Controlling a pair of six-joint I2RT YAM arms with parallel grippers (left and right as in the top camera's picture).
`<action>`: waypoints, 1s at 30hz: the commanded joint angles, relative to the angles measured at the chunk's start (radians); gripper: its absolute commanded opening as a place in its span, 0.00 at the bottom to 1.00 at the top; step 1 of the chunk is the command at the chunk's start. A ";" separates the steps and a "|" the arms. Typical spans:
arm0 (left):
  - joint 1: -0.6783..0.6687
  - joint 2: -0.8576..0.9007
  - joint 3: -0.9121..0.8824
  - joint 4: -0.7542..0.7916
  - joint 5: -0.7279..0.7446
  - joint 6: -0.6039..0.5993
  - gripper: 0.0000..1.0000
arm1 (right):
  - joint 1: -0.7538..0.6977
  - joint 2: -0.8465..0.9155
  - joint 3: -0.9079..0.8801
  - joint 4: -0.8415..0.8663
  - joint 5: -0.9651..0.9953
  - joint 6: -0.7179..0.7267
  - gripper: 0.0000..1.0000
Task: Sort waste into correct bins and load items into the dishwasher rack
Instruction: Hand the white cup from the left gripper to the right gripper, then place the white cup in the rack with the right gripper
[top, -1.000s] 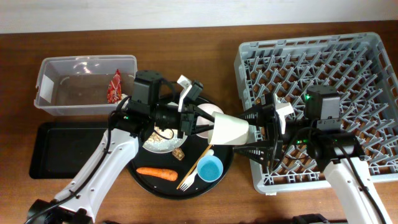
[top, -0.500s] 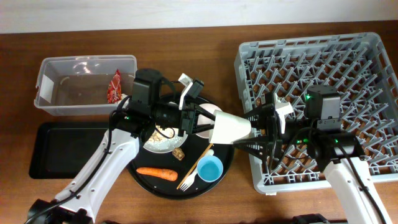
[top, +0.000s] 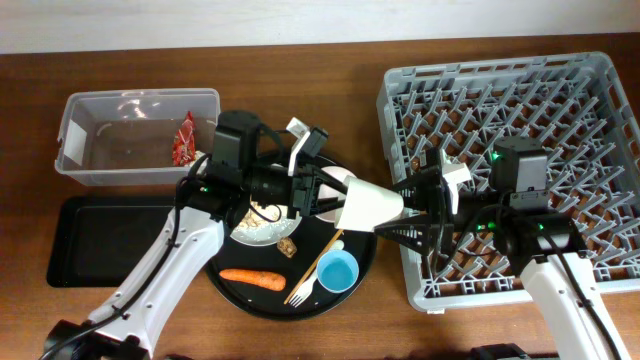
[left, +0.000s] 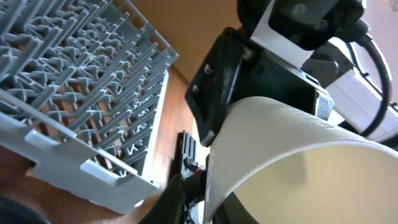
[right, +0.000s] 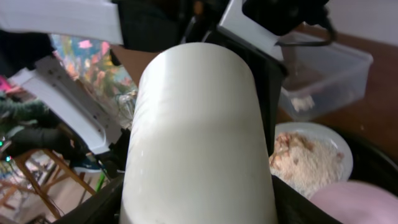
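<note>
A white cup (top: 370, 207) lies on its side in the air above the round black tray (top: 290, 305). My left gripper (top: 325, 195) is just opening on its rim, seen close in the left wrist view (left: 298, 162). My right gripper (top: 405, 212) is open, its fingers straddling the cup's other end (right: 199, 137). On the tray are a white plate (top: 262, 222) of rice, a pink bowl (right: 354, 202), a brown lump (top: 289, 247), a carrot (top: 253, 277), a blue cup (top: 337, 270), a fork (top: 303, 290) and a chopstick (top: 318, 262).
The grey dishwasher rack (top: 520, 110) fills the right side, under the right arm. The clear tub (top: 140, 135) at the back left holds a red wrapper (top: 185, 138). The shallow black rectangular tray (top: 100, 240) lies in front of the tub.
My right gripper has begun to close over the cup. The left gripper and the cup have hardly moved.
</note>
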 joint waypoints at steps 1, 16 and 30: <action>0.026 0.016 0.012 -0.144 -0.296 0.017 0.20 | 0.006 0.001 0.015 -0.003 0.152 0.136 0.59; 0.320 -0.128 0.012 -0.638 -1.190 0.082 0.25 | 0.004 -0.045 0.296 -0.512 1.166 0.449 0.52; 0.401 -0.306 0.012 -0.719 -1.263 0.082 0.25 | -0.597 0.124 0.545 -0.761 1.425 0.529 0.58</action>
